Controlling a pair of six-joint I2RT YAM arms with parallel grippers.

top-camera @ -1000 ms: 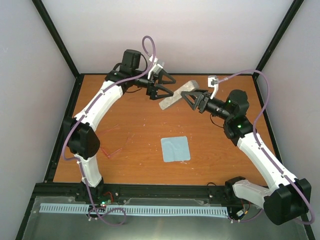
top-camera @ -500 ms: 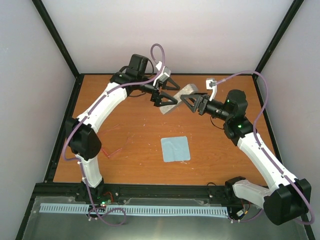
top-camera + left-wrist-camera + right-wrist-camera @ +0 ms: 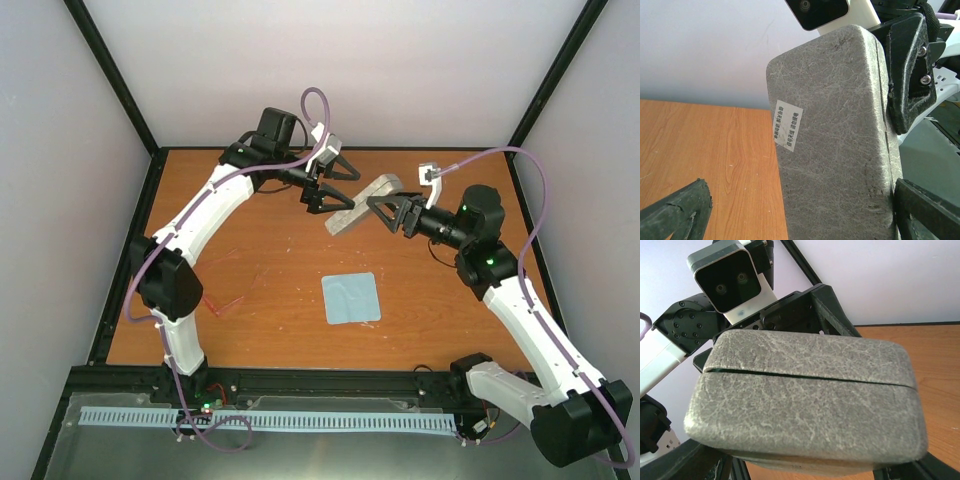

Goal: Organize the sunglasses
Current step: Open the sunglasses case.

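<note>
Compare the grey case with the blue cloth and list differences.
The grey case is held off the table by the right fingers; the blue cloth lies flat on it. The grey case is thick and oblong; the blue cloth is thin and square. Both look like fabric.

Grey case (image 3: pixel 360 205) between left tool (image 3: pixel 349 192) and right tool (image 3: pixel 380 213); sunglasses (image 3: pixel 222 303) well apart.

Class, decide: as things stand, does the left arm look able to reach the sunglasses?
Probably yes: the sunglasses lie uncovered on the table near that arm's base, and the left gripper is open, merely straddling the grey case the right gripper holds. It must fold back sharply, though.
</note>
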